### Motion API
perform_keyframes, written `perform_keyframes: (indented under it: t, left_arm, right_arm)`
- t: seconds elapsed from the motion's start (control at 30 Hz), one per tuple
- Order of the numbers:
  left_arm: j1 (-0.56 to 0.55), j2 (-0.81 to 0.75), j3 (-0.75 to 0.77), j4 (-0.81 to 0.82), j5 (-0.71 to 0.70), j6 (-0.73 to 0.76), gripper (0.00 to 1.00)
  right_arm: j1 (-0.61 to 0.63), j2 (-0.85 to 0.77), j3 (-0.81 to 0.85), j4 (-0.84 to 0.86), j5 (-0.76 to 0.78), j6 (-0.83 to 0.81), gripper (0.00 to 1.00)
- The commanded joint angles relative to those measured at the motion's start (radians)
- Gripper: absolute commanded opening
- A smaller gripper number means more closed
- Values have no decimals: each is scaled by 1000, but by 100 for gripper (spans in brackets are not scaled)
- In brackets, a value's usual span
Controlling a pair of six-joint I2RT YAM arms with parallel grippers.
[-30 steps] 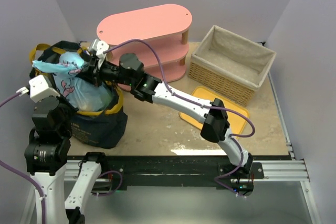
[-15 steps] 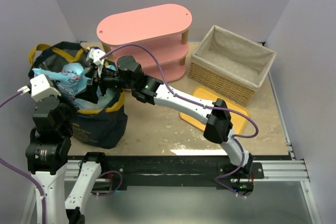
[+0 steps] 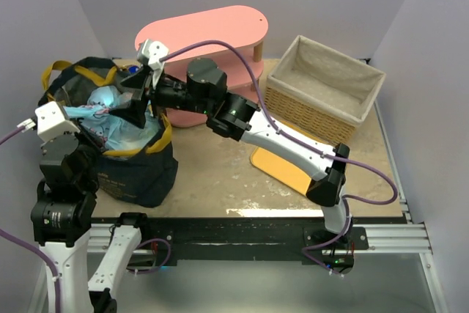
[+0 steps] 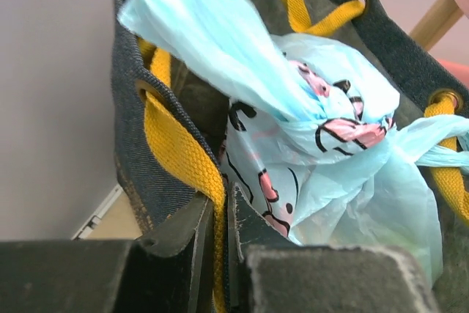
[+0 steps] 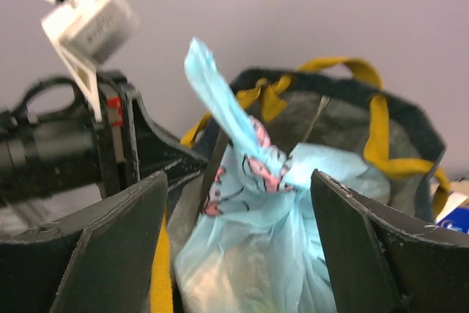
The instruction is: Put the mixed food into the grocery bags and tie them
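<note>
Knotted and sitting inside the large dark navy denim tote with mustard-yellow handles (image 3: 139, 174): the thin light-blue patterned plastic carrier bag (image 3: 117, 122). Right jaws spread wide around its knot, gripping nothing. Left jaws nearly closed at the tote's rim; cannot tell if pinching anything. Probably left: finishing the carrier bag's knot.

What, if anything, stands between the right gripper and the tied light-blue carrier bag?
Nothing visible does. The right gripper is open, and the knot of the light-blue carrier bag lies straight ahead between its fingers. The bag sits inside the denim tote.
</note>
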Motion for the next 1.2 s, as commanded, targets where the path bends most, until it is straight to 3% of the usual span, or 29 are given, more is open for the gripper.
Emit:
perform_keyframes:
  t: [0.0, 0.2, 0.3, 0.4, 0.5, 0.6, 0.63, 0.73, 0.83, 0.97, 1.17]
  left_arm:
    - [-22, 6, 101, 102, -104, 51, 14]
    - [-65, 0, 162, 97, -235, 97, 14]
    - [-71, -6, 135, 106, -215, 99, 14]
    - [-71, -17, 101, 123, -175, 97, 17]
    - [-71, -19, 96, 152, -152, 108, 29]
    - [-70, -3, 111, 177, -123, 125, 47]
    - [-70, 4, 119, 182, -101, 125, 62]
    - [-70, 38, 142, 211, -43, 130, 85]
    - [-68, 87, 173, 244, 23, 151, 96]
    - [-70, 162, 200, 293, 126, 167, 100]
    - [-70, 256, 199, 401, 331, 193, 100]
  right_arm:
    - [-2, 72, 163, -87, 113, -7, 77]
    - [3, 257, 283, -135, 133, 25, 77]
    - [4, 358, 372, -179, 132, 37, 77]
    - [4, 376, 353, -190, 101, 40, 75]
    - [7, 310, 257, -133, 81, 40, 75]
    - [7, 270, 264, -139, 72, 23, 78]
    - [7, 234, 264, -145, 69, 19, 82]
    - [9, 117, 219, -130, 43, 2, 94]
    - [7, -24, 123, -113, 73, -20, 99]
    - [-19, -174, -49, -115, 200, -29, 99]
    - [-259, -375, -387, -112, 260, 156, 99]
